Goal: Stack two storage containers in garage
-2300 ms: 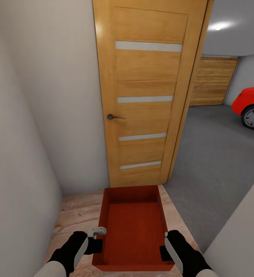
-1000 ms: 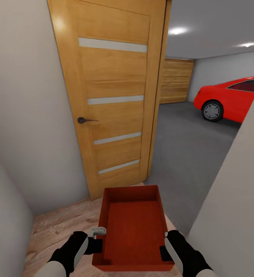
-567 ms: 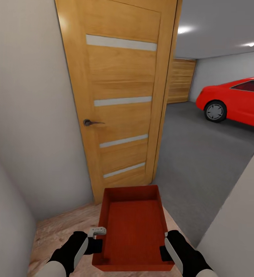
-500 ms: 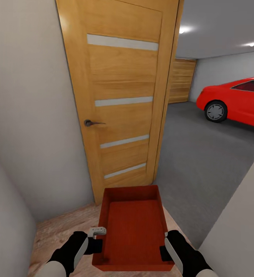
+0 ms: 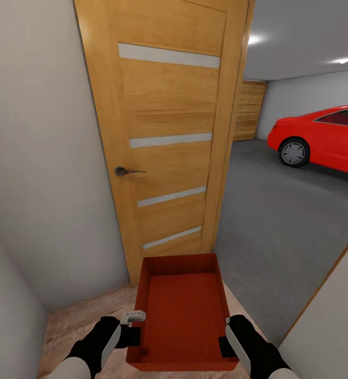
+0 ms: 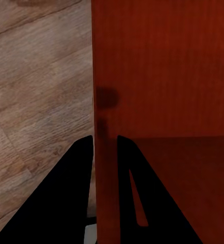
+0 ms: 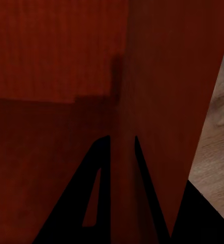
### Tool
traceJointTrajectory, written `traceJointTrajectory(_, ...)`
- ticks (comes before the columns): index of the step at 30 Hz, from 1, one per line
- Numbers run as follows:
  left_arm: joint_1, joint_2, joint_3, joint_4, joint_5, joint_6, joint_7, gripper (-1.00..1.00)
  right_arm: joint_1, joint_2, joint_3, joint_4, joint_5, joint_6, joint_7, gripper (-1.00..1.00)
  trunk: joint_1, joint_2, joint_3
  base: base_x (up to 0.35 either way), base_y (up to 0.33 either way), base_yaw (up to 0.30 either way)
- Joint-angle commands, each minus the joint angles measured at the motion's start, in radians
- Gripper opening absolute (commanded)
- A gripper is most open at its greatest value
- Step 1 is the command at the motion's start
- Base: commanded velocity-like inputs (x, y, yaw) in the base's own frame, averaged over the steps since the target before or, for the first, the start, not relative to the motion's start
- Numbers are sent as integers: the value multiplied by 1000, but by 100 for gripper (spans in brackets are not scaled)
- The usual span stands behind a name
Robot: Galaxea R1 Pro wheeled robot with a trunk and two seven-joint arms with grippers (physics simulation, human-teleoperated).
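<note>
Wood-plank floor (image 5: 84,321) meets the grey garage floor (image 5: 279,226) past an open door (image 5: 168,131). Left gripper (image 6: 105,152) and right gripper (image 7: 123,152) each pinch a container (image 5: 181,310) wall.

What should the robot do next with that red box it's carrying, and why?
Probably roll forward and to the right through the doorway. The storage container is pinched by its side walls between the left gripper and the right gripper, above wood planks, while the grey garage floor lies ahead beside the open door. The wall at the right looks close, so the turn should be gentle.
</note>
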State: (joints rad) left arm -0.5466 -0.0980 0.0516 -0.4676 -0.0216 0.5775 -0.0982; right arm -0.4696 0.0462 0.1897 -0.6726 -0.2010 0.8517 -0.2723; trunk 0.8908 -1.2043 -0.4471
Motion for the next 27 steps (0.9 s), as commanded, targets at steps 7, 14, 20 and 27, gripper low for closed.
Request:
traceJointTrajectory(7,1,-2,2,-1,16,7,-3,-100,-1,14,2,-2,-66,-10,-4,-100,0,-1,-1,1,0,-269)
traceJointTrajectory(14,1,-2,2,-1,17,7,-3,-100,-1,14,2,-2,-66,-10,-4,-100,0,-1,-1,0,0,-281)
traceJointTrajectory(20,1,-2,1,-1,17,7,-3,-100,-1,14,2,-2,-66,-10,-4,-100,0,-1,-1,0,0,-273)
traceJointTrajectory(27,1,-2,1,-1,17,7,-3,-100,-1,14,2,-2,-66,-10,-4,-100,0,-1,-1,0,0,-256)
